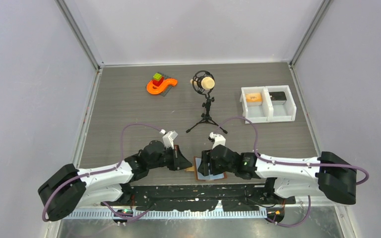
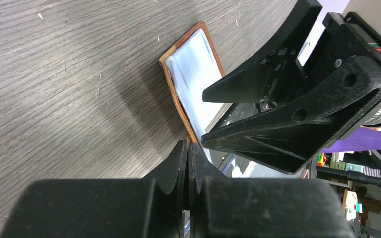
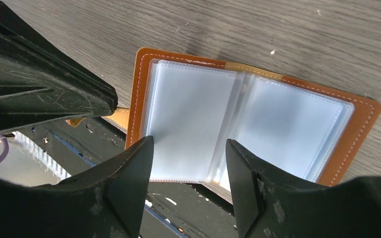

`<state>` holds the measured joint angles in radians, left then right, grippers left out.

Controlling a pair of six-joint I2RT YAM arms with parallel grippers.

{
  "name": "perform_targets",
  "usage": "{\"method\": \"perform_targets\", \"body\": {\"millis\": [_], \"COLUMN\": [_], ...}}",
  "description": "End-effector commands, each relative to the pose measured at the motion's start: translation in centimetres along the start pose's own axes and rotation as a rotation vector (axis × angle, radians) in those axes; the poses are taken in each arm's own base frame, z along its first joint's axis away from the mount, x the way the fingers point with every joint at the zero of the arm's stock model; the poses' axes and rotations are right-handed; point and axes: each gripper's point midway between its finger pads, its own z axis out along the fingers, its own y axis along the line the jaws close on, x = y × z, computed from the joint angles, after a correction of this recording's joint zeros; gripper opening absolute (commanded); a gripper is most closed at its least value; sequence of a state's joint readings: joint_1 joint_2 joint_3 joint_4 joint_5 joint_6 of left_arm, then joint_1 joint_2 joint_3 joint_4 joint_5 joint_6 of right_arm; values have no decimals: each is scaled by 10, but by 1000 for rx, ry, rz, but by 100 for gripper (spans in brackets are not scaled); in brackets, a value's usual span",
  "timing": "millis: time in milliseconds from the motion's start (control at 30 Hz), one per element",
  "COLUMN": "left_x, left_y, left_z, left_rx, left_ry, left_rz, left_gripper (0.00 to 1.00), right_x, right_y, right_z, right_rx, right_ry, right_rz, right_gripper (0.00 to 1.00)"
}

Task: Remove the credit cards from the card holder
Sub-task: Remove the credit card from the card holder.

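Looking down, we see the card holder spread open at the near edge of the table: tan leather, white stitching, cloudy plastic sleeves. Our right gripper hovers over it, fingers apart; our left gripper is clenched shut just beside it.

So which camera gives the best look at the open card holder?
The right wrist view: the card holder lies open, both clear-sleeve pages and the brown border showing beyond the right fingers. The left wrist view catches one page at a slant; from the top, the right arm covers most of it.
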<state>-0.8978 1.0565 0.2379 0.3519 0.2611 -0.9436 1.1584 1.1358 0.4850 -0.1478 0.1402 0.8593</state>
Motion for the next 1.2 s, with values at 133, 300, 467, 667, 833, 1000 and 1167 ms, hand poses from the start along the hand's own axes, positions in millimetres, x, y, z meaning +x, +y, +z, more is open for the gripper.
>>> {"method": "perform_targets", "body": {"millis": [133,300,467,667,833,1000,1167], "left_x": [-5,-4,-3,-3,0,-1,-1], "left_y": [-2,-1,-1,3,11,18,22], "left_z": [-5,-6,-7,-10,-14,-18,-20], "left_rx": [3,-2,-4,-25,-69,-116,-137], "left_ry": [-37,-34,-32,-33,-22,-17,-16], "left_rz": [15,15,19,31,55,85,98], "left_gripper": [0,0,0,0,0,0,0], "right_x": [-16,-17,-16,-10,-17,-23,-22], "right_y": [29,37,38,14,7,-2,-6], "right_z": [6,4,4,11,2,-6,-4], "right_rx": [-43,-61,-57,52,73,95,101], "right_ry": [-56,-61,-61,-56,-96,-145,-149], "right_rz": [6,2,-5,-20,-14,-5,-19], "right_gripper": [65,69,71,67,57,46,36]}}
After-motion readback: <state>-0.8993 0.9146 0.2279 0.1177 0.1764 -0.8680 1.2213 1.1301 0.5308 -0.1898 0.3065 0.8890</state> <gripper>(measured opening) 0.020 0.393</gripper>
